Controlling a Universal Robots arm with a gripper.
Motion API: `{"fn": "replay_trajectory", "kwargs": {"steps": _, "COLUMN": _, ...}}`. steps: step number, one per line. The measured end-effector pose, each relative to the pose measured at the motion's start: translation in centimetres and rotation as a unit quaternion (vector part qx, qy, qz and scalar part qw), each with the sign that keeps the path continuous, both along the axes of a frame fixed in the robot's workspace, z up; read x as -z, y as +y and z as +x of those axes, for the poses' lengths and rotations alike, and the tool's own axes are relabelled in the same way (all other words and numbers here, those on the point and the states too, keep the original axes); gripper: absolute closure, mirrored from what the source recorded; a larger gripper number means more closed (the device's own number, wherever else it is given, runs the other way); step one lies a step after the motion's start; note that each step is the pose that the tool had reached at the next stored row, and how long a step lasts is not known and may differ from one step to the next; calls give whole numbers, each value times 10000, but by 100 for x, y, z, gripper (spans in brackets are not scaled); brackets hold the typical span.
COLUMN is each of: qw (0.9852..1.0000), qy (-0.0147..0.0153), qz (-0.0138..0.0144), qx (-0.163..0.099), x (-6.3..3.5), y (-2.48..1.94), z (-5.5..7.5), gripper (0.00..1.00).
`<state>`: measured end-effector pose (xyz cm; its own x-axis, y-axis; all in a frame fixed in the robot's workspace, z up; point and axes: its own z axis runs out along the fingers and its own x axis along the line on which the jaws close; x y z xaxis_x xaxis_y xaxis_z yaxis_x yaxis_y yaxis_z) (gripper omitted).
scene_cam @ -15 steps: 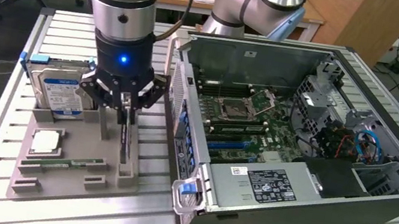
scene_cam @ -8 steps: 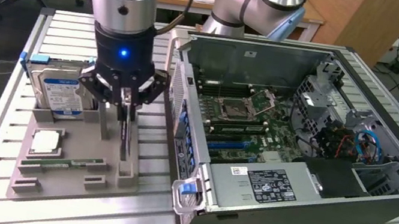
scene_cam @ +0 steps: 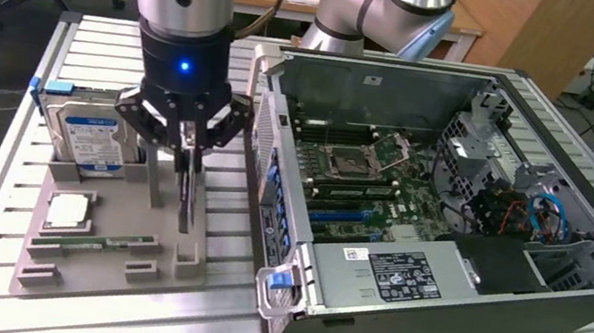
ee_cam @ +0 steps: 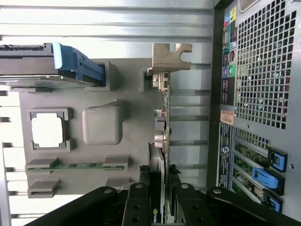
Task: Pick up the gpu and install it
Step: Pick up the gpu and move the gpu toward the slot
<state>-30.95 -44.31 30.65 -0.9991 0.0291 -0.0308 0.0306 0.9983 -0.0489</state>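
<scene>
Gripper [scene_cam: 194,138] narrowed onto the top edge of the gpu [scene_cam: 187,195], which hangs upright above the gray holder [scene_cam: 110,271], on the exterior view's left of the open case [scene_cam: 566,293]. Risk: thin-edge grip lets the card tilt, or its bracket snags the holder.

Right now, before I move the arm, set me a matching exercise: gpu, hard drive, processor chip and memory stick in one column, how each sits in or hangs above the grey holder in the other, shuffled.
Things
1. gpu
2. hard drive
3. processor chip
4. memory stick

States
A. lying flat in a square recess
B. held in the pincer, lifted out of the holder
C. standing on edge in a long narrow slot
D. upright, blue-and-white label facing out

Pairs: 1-B, 2-D, 3-A, 4-C
</scene>
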Motion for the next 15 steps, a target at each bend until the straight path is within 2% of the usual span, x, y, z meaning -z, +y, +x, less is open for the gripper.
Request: {"fn": "replay_trajectory", "kwargs": {"steps": 15, "qw": 10000, "qy": 0, "qz": -2, "qx": 0, "x": -230, "y": 0, "z": 0, "gripper": 74}}
